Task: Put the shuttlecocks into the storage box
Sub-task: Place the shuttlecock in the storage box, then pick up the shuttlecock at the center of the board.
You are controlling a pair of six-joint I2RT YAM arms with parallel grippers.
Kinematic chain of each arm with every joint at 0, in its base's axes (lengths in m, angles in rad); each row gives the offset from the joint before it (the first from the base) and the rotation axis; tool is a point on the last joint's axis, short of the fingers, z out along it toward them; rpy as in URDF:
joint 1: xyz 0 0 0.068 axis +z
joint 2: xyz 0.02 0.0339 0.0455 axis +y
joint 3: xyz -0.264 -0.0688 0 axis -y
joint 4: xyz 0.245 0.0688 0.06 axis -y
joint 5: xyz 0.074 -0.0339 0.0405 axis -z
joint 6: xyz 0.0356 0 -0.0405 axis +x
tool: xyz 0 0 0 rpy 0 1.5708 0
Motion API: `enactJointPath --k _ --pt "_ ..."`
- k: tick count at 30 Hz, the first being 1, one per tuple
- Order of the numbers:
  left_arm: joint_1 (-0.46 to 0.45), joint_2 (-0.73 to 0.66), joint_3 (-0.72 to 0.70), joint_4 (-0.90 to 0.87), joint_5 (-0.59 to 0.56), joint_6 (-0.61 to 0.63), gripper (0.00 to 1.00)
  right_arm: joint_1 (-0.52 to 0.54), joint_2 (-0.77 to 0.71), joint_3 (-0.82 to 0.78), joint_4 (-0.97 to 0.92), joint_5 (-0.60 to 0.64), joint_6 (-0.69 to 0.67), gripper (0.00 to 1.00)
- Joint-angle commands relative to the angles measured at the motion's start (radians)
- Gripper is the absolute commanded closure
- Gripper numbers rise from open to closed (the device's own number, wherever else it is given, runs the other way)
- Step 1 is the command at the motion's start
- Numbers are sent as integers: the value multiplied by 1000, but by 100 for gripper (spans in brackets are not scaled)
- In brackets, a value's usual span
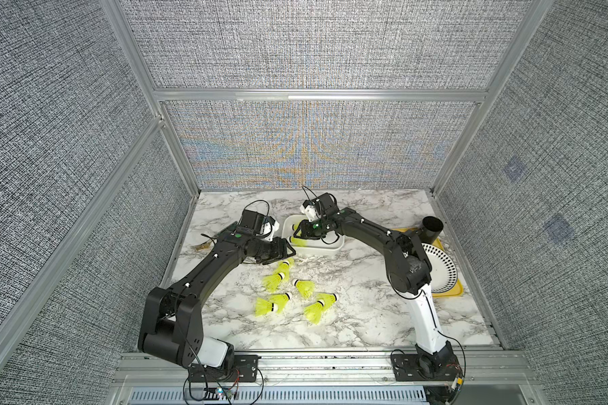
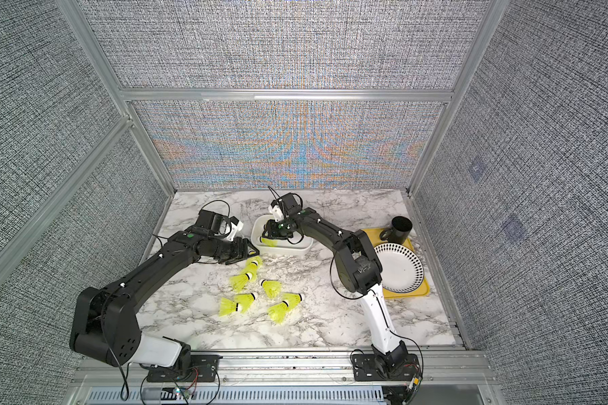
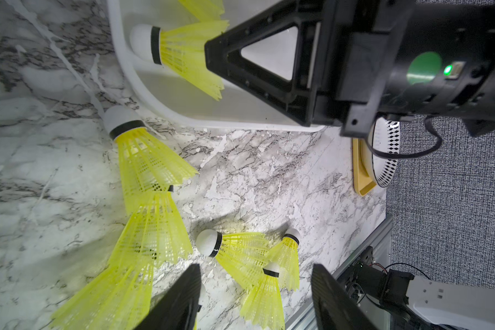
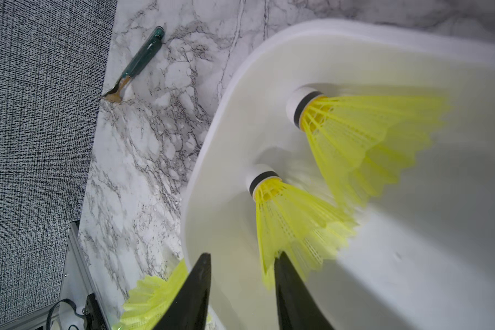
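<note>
Right tool (image 4: 243, 257) hangs over the left end of the storage box (image 4: 212, 143). Its two black fingers (image 4: 196, 288) are parted by a narrow gap that shows the white floor of the box and the tip of a yellow skirt, and it grips nothing. Two shuttlecocks (image 4: 340, 128) lie on their sides inside the box, white caps toward its left end wall. The yellow skirt of one of them (image 4: 286, 217) reaches the tip of one finger; whether it touches cannot be told.

In both top views the box (image 1: 316, 252) sits on the marble bench (image 1: 365, 315), far from the arm bases and about midway across. The left tool (image 1: 288, 250) is held just beside the box's near-left corner, jaws wide apart and empty. Just on its near side begins a loose cluster of shuttlecocks (image 1: 304, 287), all lying on the bench in the middle, some overlapping; the closest one (image 1: 286, 263) lies almost under the tool.

At the right edge a flat yellow tray (image 1: 446, 292) carries a patterned white plate (image 1: 444, 270) and a black cup (image 1: 432, 228). A green-handled utensil (image 4: 143, 57) lies on the bench at the far left, well apart from the box.
</note>
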Motion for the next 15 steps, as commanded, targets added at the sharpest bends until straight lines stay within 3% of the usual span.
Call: enactJointPath --k 1,15 --pt "2 -14 -7 10 7 10 36 0 -34 -18 -8 22 0 61" --pt "0 -76 -41 2 26 -8 35 7 -279 -229 21 79 44 60"
